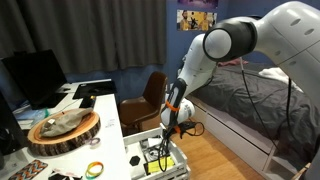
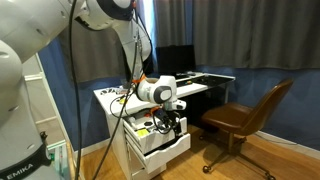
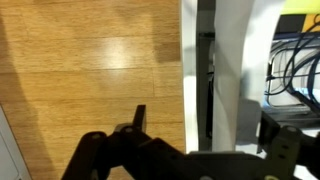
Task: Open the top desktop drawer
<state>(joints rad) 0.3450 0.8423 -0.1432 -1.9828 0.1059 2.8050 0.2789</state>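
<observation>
The top desktop drawer is a shallow white tray, pulled out from the white drawer unit, with cables and yellow items inside. It also shows in an exterior view. My gripper hangs at the drawer's front, also seen in an exterior view. In the wrist view the gripper straddles the drawer's white front panel. One finger is out over the wood floor and the other is inside by the cables. The fingers are spread apart and the outer one does not touch the panel.
A brown chair stands close beside the drawer unit. A bed is behind the arm. The desk carries a monitor and a round wooden slab. Wood floor lies in front of the drawer.
</observation>
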